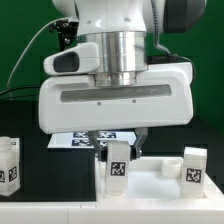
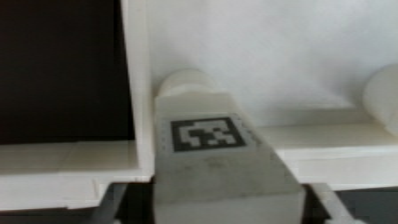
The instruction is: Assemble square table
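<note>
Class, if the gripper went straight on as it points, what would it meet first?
Probably the square tabletop just beneath: the gripper holds a white leg whose lower end would reach it first, though depth is unclear.

A plain, bright green backdrop wall fills the space behind the scene. Below it lies a matte black tabletop, under soft, even light. A thin black cable curves across the green at the exterior view's left.
</note>
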Controlling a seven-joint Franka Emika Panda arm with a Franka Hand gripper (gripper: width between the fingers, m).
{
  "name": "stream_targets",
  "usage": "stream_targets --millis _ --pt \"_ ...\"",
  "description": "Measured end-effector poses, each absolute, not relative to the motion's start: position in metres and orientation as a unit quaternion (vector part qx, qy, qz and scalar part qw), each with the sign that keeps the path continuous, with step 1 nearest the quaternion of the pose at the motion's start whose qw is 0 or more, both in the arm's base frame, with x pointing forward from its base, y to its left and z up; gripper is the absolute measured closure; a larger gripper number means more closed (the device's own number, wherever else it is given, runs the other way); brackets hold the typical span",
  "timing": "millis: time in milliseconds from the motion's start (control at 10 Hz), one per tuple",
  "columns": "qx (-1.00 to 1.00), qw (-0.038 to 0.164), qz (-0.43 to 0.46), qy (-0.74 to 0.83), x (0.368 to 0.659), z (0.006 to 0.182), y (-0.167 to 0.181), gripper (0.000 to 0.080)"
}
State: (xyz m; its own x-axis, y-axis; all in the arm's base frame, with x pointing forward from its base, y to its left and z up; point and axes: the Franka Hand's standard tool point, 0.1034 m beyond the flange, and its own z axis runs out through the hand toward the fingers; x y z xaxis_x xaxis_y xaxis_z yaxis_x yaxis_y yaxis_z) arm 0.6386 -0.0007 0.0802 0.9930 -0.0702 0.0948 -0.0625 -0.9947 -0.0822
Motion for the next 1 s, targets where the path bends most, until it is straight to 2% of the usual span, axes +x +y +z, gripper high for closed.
stream_targets --millis 300,500,600,900,1000 --pt "-0.969 0.040 -0.060 0.235 0.6396 0.0781 -0.0040 0.0508" --pt "-0.900 0.062 -0.054 0.427 0.6361 0.0769 -0.0069 0.0509" --pt "-0.878 0.069 -0.049 0.472 0.6358 0.0767 -0.0088 0.0509" --pt "-0.836 0.074 -0.042 0.543 0.6351 0.0764 -0.0096 0.0509" --pt "-0.758 0.092 -0.019 0.646 0.6330 0.0757 -0.0098 0.0509"
